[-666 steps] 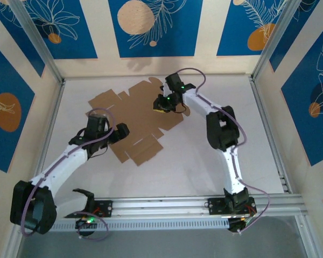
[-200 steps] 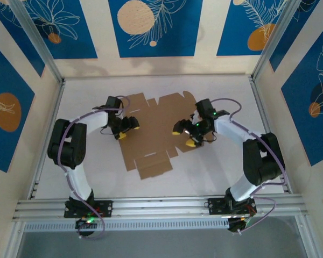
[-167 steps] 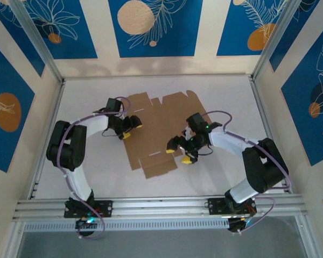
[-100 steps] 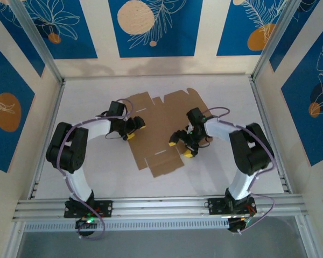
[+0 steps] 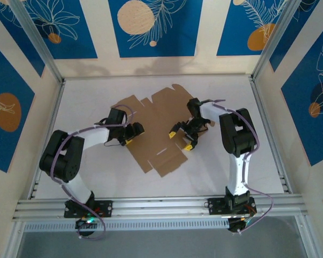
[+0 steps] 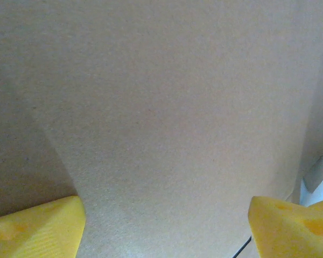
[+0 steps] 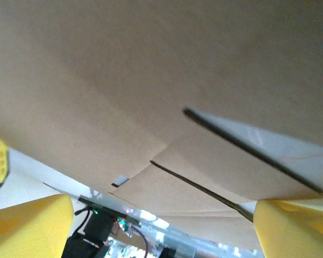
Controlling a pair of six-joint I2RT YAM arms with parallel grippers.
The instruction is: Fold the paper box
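The paper box (image 5: 156, 115) is a flat brown die-cut sheet with flaps and tabs, lying askew in the middle of the white table. My left gripper (image 5: 131, 134) is over its left part, open, yellow fingertips (image 6: 35, 231) wide apart with bare cardboard (image 6: 167, 118) close beneath them. Over the sheet's right part my right gripper (image 5: 181, 140) also stands open. Its yellow fingertips (image 7: 296, 228) frame cardboard (image 7: 124, 80) with a slit and cut flap edges. Neither gripper holds anything.
The white table (image 5: 86, 177) is walled by beige and blue patterned panels (image 5: 151, 27) on three sides. A metal rail (image 5: 161, 204) carrying both arm bases runs along the near edge. Both arms bend in over the table from the sides.
The sheet has turned a little counterclockwise, its lower flap shifting right. The left gripper stayed open over it and the right one opened; the left slid down and right, and the right arm's elbow swung inward.
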